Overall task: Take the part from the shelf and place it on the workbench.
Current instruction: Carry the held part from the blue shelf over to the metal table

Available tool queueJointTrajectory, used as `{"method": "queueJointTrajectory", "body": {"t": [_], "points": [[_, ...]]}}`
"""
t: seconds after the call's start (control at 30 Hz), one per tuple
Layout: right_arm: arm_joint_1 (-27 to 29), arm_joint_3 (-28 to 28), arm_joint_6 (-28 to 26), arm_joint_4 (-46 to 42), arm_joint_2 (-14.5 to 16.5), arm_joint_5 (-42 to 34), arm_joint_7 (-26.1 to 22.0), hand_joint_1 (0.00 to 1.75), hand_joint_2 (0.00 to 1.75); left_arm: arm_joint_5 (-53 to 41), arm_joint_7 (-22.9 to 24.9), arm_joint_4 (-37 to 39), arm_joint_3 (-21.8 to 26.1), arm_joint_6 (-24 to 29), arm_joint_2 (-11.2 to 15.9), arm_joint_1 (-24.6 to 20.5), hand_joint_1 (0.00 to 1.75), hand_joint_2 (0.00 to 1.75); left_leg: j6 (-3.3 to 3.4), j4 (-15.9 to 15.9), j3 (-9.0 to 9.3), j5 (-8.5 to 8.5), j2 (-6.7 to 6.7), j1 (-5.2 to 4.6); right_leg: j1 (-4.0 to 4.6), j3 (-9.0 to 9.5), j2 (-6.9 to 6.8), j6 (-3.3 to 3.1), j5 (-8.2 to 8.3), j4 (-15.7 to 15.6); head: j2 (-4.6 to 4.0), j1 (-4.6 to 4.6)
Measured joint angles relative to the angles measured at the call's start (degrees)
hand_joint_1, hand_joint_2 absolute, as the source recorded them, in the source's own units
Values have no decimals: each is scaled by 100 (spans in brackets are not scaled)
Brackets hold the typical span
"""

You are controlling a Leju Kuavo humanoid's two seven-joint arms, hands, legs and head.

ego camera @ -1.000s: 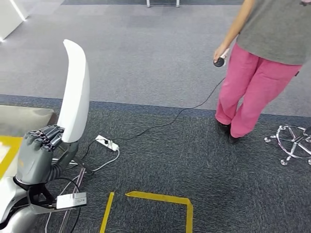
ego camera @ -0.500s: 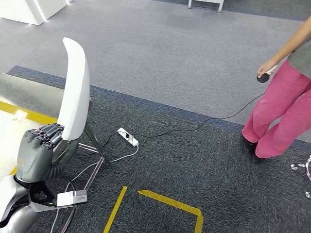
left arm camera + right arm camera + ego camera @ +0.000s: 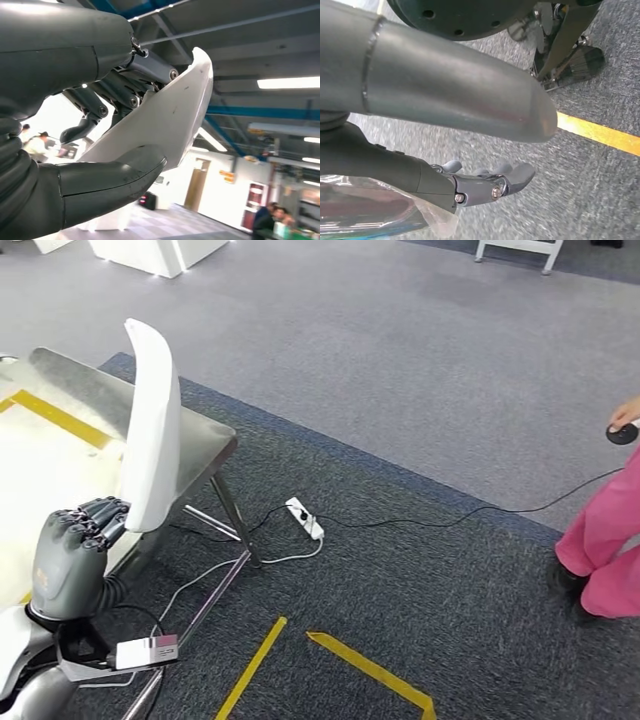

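My left hand (image 3: 75, 555) grips the lower end of a long, curved white part (image 3: 151, 430), which stands upright at the left of the head view. In the left wrist view the thumb and dark fingers (image 3: 113, 97) clamp the white part (image 3: 170, 115) from both sides. Just behind the part lies the workbench (image 3: 189, 435), a metal-edged top with a pale surface and a yellow stripe. My right hand (image 3: 486, 182) hangs over the carpet with its fingers stretched out and nothing in them.
The workbench's metal legs (image 3: 234, 525) stand on dark carpet beside a white power strip (image 3: 304, 517) and its cables. Yellow tape (image 3: 370, 670) marks the floor in front. A person in pink trousers (image 3: 604, 550) stands at the right edge, holding a small black device (image 3: 623, 433).
The camera has turned left: the whole scene has slid right, more of the workbench has come into view, and the person is now at the right edge. My left hand still holds the part.
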Motion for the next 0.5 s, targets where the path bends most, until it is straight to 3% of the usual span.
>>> {"method": "queueJointTrajectory", "body": {"t": [0.03,0.07,0.13,0.2,0.23,0.3,0.37,0.43,0.5], "points": [[0,2,-9,0,0,1,14,0,0,1,2,0,-1,-8,1,3,175,175,-2,-44,13,96,13,5,1,17,-84,3,-17,0,0,0],[-2,5,-13,0,0,3,27,0,0,3,4,0,-1,-16,1,3,175,175,7,-306,138,285,46,5,2,42,-163,9,-35,0,-1,0],[-5,12,-17,0,2,11,47,0,0,8,4,0,-1,-26,4,-7,175,175,59,-1079,522,638,270,-40,13,100,-304,40,-80,-1,-1,-1],[-9,18,-28,0,4,20,51,0,0,11,4,0,-1,-41,9,-32,175,175,129,-1507,721,718,467,-110,35,131,-424,97,-117,-3,0,1],[-12,25,-33,0,4,25,53,0,0,13,4,0,-1,-52,13,-40,175,175,158,-1534,725,687,470,-140,44,144,-490,129,-130,-13,0,1],[-26,50,-40,0,4,38,58,0,0,19,4,-2,3,-69,19,-39,175,175,219,-1590,733,702,337,-129,42,181,-567,197,-169,-23,0,7],[-40,81,-44,0,3,45,60,0,0,27,4,-9,3,-77,21,-57,175,175,289,-1658,773,732,203,-88,31,77,-327,243,-338,231,0,29],[-36,98,-46,0,1,48,63,0,0,31,4,-13,-2,-85,20,-79,175,175,332,-1675,787,738,75,-63,21,-292,6,259,-647,923,-2,63],[-16,100,-47,0,-1,48,66,0,0,29,4,-13,-15,-91,14,-77,175,175,344,-1669,791,729,-84,-64,22,-674,108,272,-783,1523,-1,76]]}}
